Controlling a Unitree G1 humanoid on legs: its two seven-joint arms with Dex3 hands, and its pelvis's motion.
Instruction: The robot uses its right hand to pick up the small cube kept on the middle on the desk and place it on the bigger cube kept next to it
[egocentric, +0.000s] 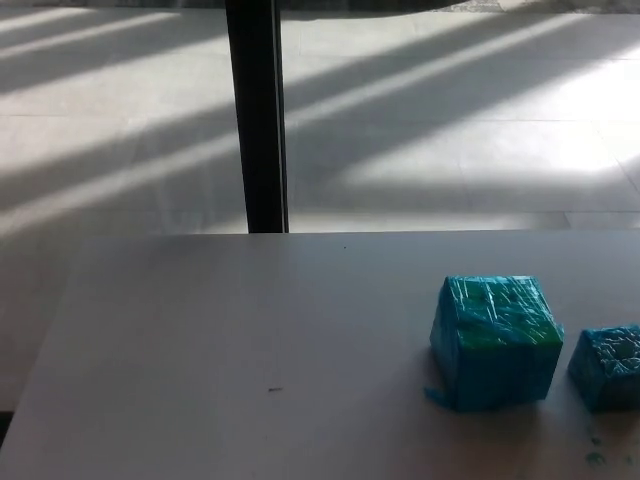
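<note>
Neither hand shows in the head view, so their state cannot be told. The small cube (608, 367) sits on the pale counter (250, 380) just right of the big cube (495, 341), apart from it, cut by the picture's edge. Behind the big cube stands a dark post (257, 115) on the sunlit floor (450, 120).

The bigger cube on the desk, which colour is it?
The bigger cube is blue-turquoise, with green on its top face. The head view shows it.

Sunlit indoor hall or office: tiled floor (450, 120); black pillar (256, 115); plain desk (230, 350).
</note>
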